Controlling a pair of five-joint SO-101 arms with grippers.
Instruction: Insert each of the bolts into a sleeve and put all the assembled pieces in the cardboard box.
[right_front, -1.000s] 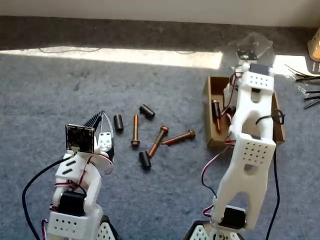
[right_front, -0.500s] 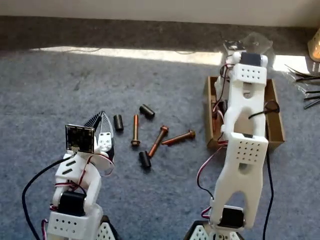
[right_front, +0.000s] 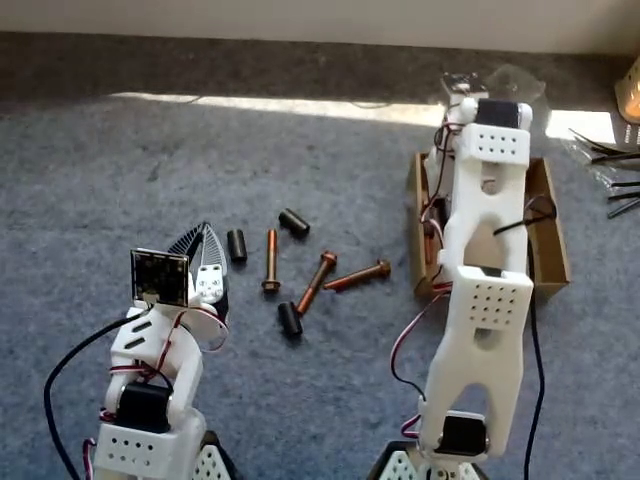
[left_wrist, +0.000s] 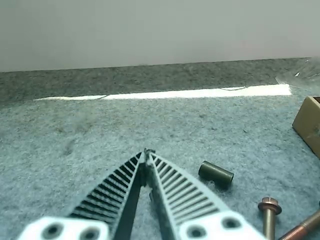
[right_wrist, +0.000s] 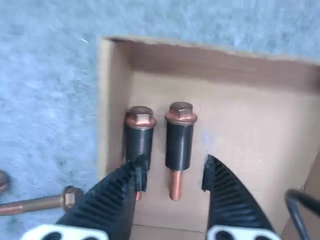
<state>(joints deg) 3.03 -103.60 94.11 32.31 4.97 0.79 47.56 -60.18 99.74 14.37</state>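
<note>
Right tool (right_wrist: 175, 162): released, jaws spread, held over the cardboard box (right_front: 553, 245) at the right of the carpet (right_front: 120, 180). Two assembled pieces (right_wrist: 179, 142) lie side by side inside the box.

Left tool (left_wrist: 146, 154): clenched, empty, at near left. Three loose bolts (right_front: 316, 282) and three sleeves (right_front: 236, 245) lie on the carpet between the arms.

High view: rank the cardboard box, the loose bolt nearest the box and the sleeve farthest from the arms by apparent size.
1. cardboard box, clearly largest, though partly covered.
2. bolt nearest the box.
3. sleeve farthest from the arms, smallest.
All lie on one carpet, so nearness barely matters.
</note>
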